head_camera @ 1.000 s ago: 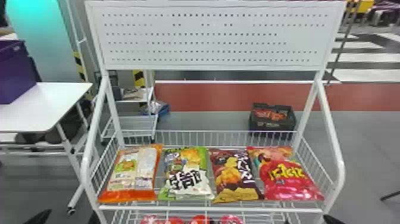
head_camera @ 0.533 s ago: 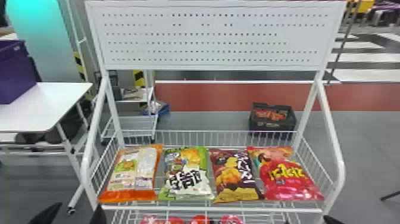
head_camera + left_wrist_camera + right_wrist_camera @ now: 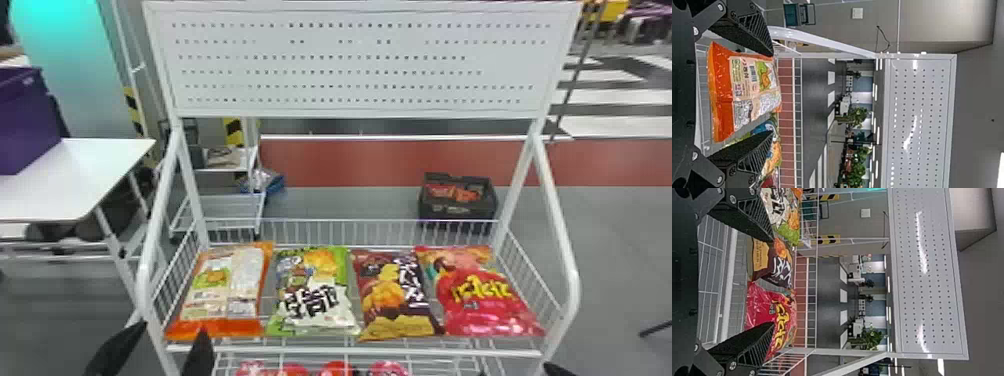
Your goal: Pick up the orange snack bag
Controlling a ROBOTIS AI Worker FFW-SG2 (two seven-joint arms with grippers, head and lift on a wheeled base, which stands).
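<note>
Black fingers on my left gripper [image 3: 772,94] stand wide apart with nothing held, at the near side of the wire shelf [image 3: 350,351]; the right gripper [image 3: 773,282], also spread and empty, sits towards the shelf's right end. Ahead of the left one, which is nearer, the orange snack bag [image 3: 220,295] lies at the shelf's left end, its long axis running front to back, so I judge a forward reach should bring a finger along each long side.
</note>
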